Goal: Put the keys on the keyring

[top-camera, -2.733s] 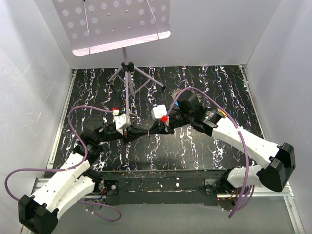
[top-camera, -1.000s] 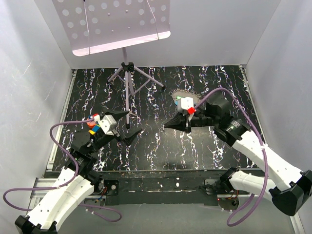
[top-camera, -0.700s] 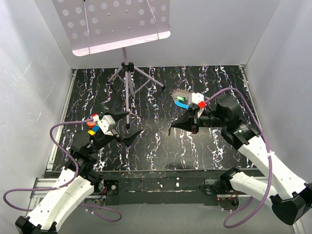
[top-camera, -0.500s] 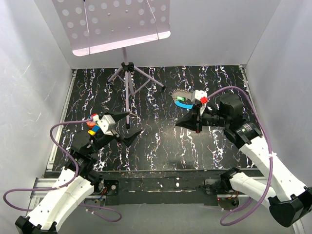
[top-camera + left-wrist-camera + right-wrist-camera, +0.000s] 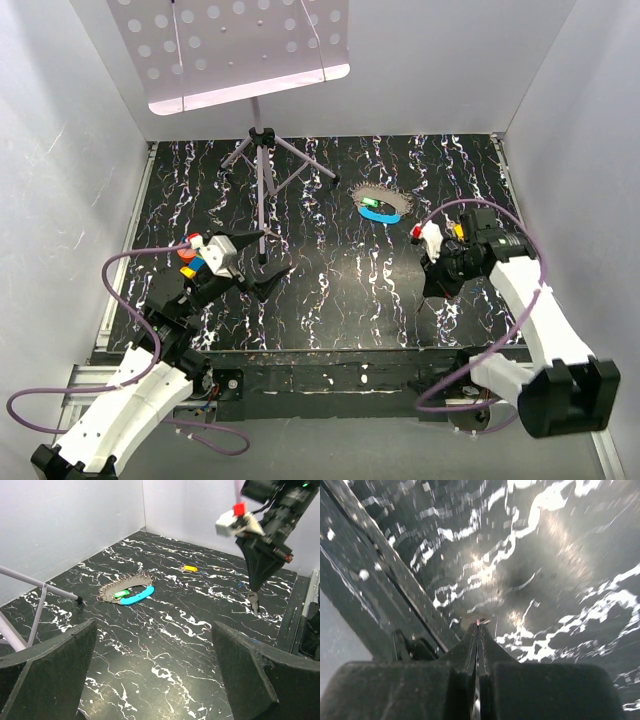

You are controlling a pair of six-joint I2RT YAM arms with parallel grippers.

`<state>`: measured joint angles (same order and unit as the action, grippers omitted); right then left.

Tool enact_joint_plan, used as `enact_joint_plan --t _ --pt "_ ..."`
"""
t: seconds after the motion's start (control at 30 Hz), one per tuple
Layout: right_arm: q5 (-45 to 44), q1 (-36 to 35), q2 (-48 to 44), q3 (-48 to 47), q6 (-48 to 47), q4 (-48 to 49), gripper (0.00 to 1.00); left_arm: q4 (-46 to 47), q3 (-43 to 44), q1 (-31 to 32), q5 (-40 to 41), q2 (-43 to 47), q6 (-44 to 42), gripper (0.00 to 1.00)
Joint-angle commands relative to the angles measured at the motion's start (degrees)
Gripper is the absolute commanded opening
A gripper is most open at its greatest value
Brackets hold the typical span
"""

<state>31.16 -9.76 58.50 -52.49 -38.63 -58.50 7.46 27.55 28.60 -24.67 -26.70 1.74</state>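
Keyring (image 5: 380,208), blue band on grey loop, lies upper centre of mat (image 5: 330,290). Right gripper (image 5: 252,587), lower right, points down with fingers pinched on small grey key (image 5: 253,602). Left gripper (image 5: 275,250), lower left, is spread wide and holds nothing.

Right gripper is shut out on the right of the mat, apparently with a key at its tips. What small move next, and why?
Probably carry the right gripper across toward the keyring. Its fingers are together, pointing down, and a small grey key seems to hang from them, while the keyring lies apart on the mat. The left gripper is open, holding nothing.
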Motion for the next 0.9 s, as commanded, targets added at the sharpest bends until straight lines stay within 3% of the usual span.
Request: enact_joint_plan --t 0.0,0.3,0.57,0.87 --pt "-6.7 1.8 8.6 1.1 -3.9 -3.0 0.01 -0.6 0.2 -0.2 -0.6 -1.2 0.0 0.98" --pt "-7.8 1.3 31.1 -7.7 5.0 6.3 0.01 -0.5 0.0 -0.2 -0.4 -0.7 -0.1 0.98" --pt "-10.1 0.0 37.6 -10.5 10.8 12.5 0.01 -0.6 0.0 -0.3 -0.1 -0.6 -0.4 0.98" --pt "-11.2 -2.2 38.3 -8.4 18.3 20.5 0.01 -0.5 0.0 -0.2 -0.4 -0.9 -0.3 0.98"
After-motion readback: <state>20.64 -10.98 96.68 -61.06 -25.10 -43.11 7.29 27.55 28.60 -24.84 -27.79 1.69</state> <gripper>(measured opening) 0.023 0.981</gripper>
